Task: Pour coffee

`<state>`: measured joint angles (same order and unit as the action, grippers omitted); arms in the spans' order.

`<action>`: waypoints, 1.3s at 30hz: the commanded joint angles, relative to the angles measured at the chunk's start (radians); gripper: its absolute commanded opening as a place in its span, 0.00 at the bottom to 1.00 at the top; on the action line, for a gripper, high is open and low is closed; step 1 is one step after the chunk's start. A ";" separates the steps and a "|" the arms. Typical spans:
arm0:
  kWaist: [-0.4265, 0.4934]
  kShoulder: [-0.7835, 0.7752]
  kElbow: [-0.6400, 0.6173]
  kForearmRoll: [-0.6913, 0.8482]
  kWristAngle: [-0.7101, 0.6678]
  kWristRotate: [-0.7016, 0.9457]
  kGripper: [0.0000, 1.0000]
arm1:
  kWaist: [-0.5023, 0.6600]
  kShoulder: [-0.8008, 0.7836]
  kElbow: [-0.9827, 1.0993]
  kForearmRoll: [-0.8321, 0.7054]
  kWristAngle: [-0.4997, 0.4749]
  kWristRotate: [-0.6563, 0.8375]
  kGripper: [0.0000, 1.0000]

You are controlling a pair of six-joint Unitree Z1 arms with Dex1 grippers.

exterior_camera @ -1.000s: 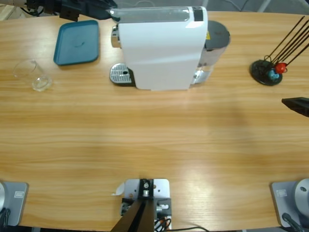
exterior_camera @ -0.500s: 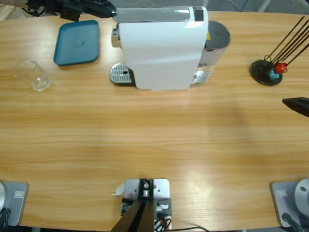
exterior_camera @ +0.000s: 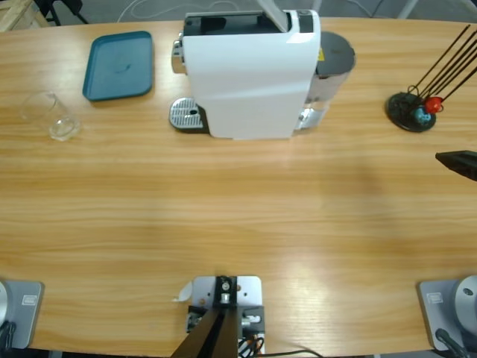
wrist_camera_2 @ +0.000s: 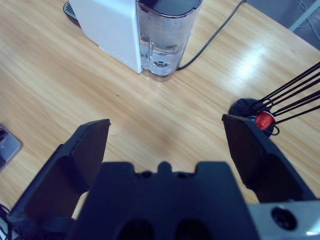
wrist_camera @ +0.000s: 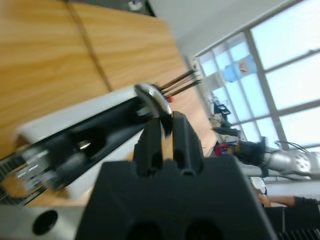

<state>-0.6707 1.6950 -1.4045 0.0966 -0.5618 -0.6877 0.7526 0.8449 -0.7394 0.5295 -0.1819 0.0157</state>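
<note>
- One white coffee machine (exterior_camera: 250, 74) is being shown at the upper middle of the high view, with its top lid raised and its metal drip grille (exterior_camera: 186, 114) jutting toward the left of the frame.
- One clear water tank (wrist_camera_2: 165, 37) is being seen at the machine's back end in the right wrist view, with one black cable (wrist_camera_2: 215, 35) trailing away from it.
- One teal tray (exterior_camera: 119, 65) is being seen at the upper left of the high view, lying flat just left of the machine.
- One clear glass tumbler (exterior_camera: 51, 115) is being shown at the far left, below the tray and apart from it; no coffee can be made out in it.
- One black stand with thin rods and a red coffee capsule is being seen at the right of the frame.
- The left gripper (wrist_camera: 167, 131) is being held nearly closed, its jaws close together at the machine's silver lever (wrist_camera: 152, 96); whether the lever is being gripped cannot be told.
- The right gripper (wrist_camera_2: 167, 145) is being held wide open over bare table (exterior_camera: 238, 216), grasping nothing.
</note>
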 commanded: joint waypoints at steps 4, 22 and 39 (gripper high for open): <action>-0.102 -0.140 -0.128 0.335 0.360 0.498 0.93 | -0.036 0.021 0.032 -0.008 -0.273 0.090 0.94; -0.174 -0.368 0.410 0.397 0.579 0.804 1.00 | -0.443 0.515 0.418 -0.820 -0.261 0.248 0.73; -0.099 -0.416 0.491 0.371 0.579 0.806 1.00 | -0.587 0.782 0.515 -1.227 -0.119 0.240 0.60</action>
<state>-0.7796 1.2833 -0.9555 0.4816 0.0306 0.1253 0.2037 1.5459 -0.2502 -0.6233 -0.3428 0.2640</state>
